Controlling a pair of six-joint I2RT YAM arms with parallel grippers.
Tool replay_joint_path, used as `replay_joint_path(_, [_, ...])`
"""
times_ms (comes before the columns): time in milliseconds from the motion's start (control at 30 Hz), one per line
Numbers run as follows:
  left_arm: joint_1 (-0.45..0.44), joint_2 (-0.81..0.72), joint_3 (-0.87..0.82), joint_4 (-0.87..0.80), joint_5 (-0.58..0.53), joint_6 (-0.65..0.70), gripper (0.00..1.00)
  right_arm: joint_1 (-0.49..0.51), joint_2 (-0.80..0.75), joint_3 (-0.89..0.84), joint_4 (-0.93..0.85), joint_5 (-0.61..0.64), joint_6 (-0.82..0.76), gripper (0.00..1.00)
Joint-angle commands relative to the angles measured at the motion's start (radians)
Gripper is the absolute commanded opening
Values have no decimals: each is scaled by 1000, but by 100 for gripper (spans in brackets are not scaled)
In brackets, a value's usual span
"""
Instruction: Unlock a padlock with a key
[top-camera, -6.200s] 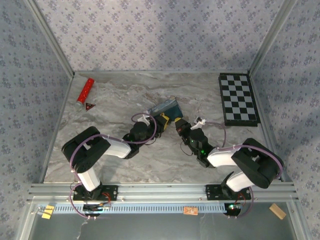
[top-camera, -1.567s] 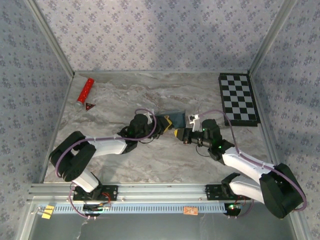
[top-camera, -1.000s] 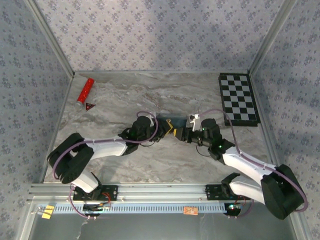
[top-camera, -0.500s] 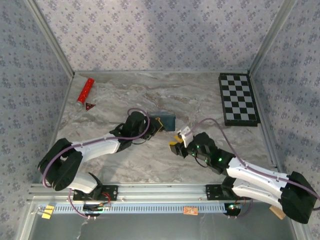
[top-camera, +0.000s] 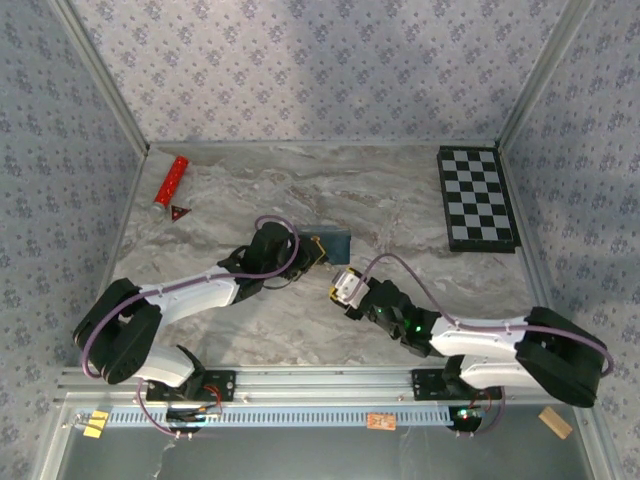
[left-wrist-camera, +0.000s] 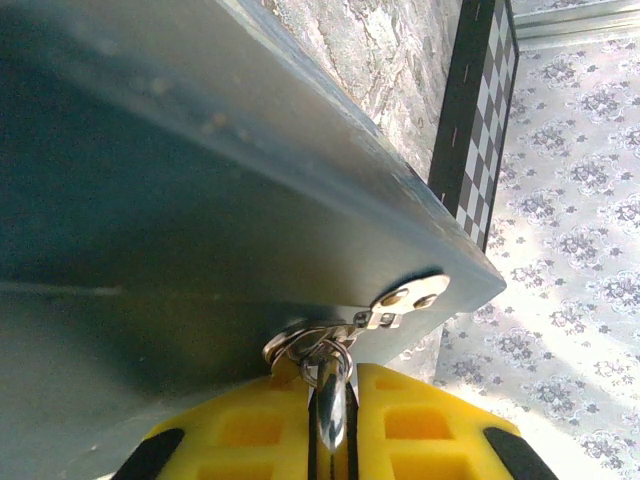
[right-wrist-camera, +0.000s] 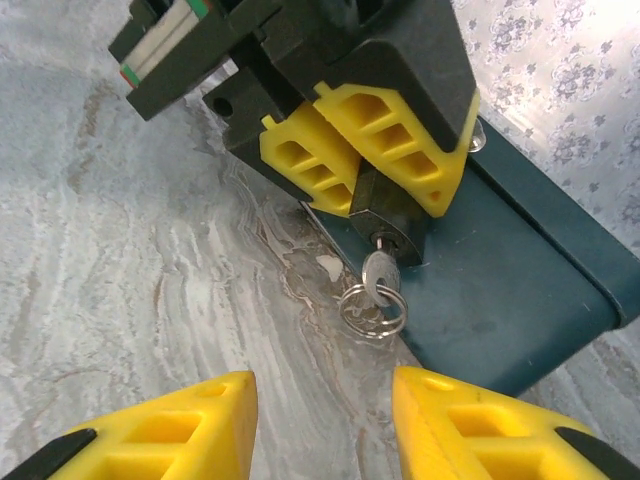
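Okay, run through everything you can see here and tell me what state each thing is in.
left gripper: shut on the padlock
padlock: key inserted; cannot tell whether the shackle is open
key: in the keyhole, ring dangling
right gripper: open, empty
blue tin: looks closed
red cylinder: lying down

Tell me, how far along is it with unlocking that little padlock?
Done: the key sits in the padlock, its ring dangling. In hand: the left hand is shut on the padlock, steadying it by the blue tin. The right hand hovers open just short of the key, holding nothing. Left: grip and turn the key. Whether the lock has opened yet, I cannot tell.
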Motion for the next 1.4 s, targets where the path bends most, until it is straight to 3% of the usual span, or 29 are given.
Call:
replay_joint_path(0, [3, -32, 11, 52, 25, 9, 0, 7, 61, 27, 149, 83, -62, 40])
replay_joint_path(233, [3, -32, -9, 63, 38, 3, 0, 5, 136, 58, 222, 111, -72, 37])
replay_joint_path(567, [3, -35, -24, 74, 42, -2, 0, 8, 185, 78, 237, 111, -88, 40])
replay_joint_path(733, [3, -35, -21, 72, 43, -1, 0, 2, 192, 75, 237, 119, -82, 33])
replay_joint_path(1033, [2, -35, -21, 71, 40, 0, 0, 6, 222, 66, 240, 157, -85, 34])
replay_joint_path(1367, [1, -29, -21, 72, 40, 1, 0, 7, 222, 84, 238, 135, -65, 26])
